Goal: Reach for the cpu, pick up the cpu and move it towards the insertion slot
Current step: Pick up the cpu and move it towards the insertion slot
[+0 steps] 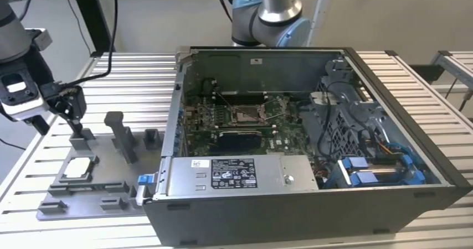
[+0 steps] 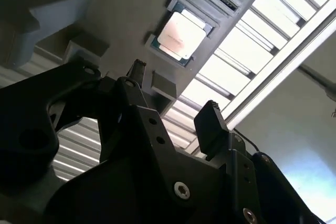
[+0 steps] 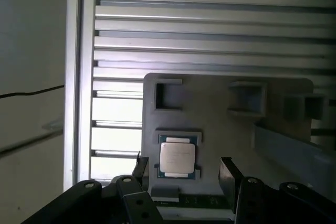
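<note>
The cpu (image 1: 78,169) is a small silvery square chip lying flat in a nest on the grey fixture plate (image 1: 111,189), at the exterior view's left. Both wrist views show it too, as the cpu (image 2: 181,35) and the cpu (image 3: 177,159). My gripper (image 1: 72,116) hangs above the plate, over the chip and apart from it. It is open, and its two dark fingers (image 3: 228,171) stand either side of the chip from above with nothing between them. The insertion slot (image 1: 247,113) is the metal-framed socket on the motherboard inside the open computer case (image 1: 310,216).
Upright grey fixture blocks (image 1: 122,135) rise from the plate between my gripper and the case wall. The case lies on its side on a slatted metal table (image 1: 133,72). A second robot arm base (image 1: 270,16) stands behind the case. Drive bays with blue clips (image 1: 373,171) fill the case's right part.
</note>
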Motion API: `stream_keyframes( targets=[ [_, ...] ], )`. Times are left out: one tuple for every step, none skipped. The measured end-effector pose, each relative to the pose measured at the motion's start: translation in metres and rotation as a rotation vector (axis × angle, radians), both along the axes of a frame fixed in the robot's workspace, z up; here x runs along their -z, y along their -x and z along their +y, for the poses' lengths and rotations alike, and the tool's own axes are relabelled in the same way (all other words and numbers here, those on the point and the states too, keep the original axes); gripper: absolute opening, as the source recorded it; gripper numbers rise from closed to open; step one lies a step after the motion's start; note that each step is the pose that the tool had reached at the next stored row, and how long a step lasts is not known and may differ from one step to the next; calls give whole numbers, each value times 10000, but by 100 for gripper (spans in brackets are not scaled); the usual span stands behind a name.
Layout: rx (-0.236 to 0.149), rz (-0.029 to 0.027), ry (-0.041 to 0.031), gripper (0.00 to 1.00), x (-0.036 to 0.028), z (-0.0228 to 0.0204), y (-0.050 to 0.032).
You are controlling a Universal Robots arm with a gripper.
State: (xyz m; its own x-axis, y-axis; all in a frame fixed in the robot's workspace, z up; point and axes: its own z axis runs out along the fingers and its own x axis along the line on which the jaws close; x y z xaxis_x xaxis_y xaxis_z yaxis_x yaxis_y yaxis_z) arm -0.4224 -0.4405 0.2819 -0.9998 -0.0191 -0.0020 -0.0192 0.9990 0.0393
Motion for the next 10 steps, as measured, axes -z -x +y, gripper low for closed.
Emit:
stream_keyframes(
  targets=[
    [0,0,0,100,14,-14,0],
    [-1,0,0,100,26,-27,0],
    [-1,-1,0,100,39,-40,0],
    [0,-1,-1,100,52,-50,0],
    [-1,-2,-1,100,65,-56,-1],
    [0,-2,-1,100,78,-59,0],
    [1,1,0,100,91,-61,1],
    [1,0,0,100,105,-62,1],
    [0,0,0,100,120,-64,0],
    [0,0,0,100,136,-65,0]
  ],
)
